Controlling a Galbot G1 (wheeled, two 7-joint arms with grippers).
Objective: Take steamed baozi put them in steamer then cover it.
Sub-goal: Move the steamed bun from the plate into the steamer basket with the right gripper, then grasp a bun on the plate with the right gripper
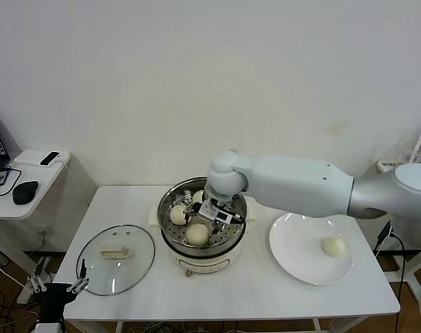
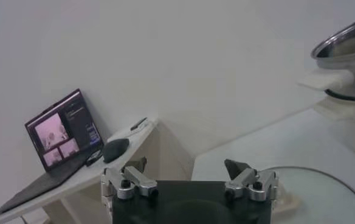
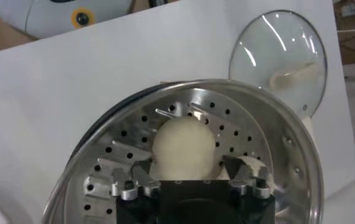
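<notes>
Right gripper (image 1: 209, 214) is hovering inside the round shiny stainless-steel steamer (image 1: 171, 200), jaws standing apart around a bun.

Seen from the right wrist, the jaws are straddling one small round cream-white baozi (image 3: 183, 148) sitting on the perforated tray, without clamping it. From the head view, three baozi are showing in the steamer: one at about 6 o'clock on the tray (image 1: 197, 234), one at 9 o'clock (image 1: 177, 214), one partly hidden at 12 o'clock (image 1: 198, 197). A fourth baozi (image 1: 333, 246) is lying on the flat white round plate (image 1: 293, 239), at 3 o'clock from the steamer on the white worktop (image 1: 252, 291). The round clear glass cover with its cream-white handle (image 1: 116, 259) is lying flat at 8 o'clock from the steamer. The left gripper (image 1: 57, 284) is idling high at the worktop's near left corner, jaws apart and holding nothing.
</notes>
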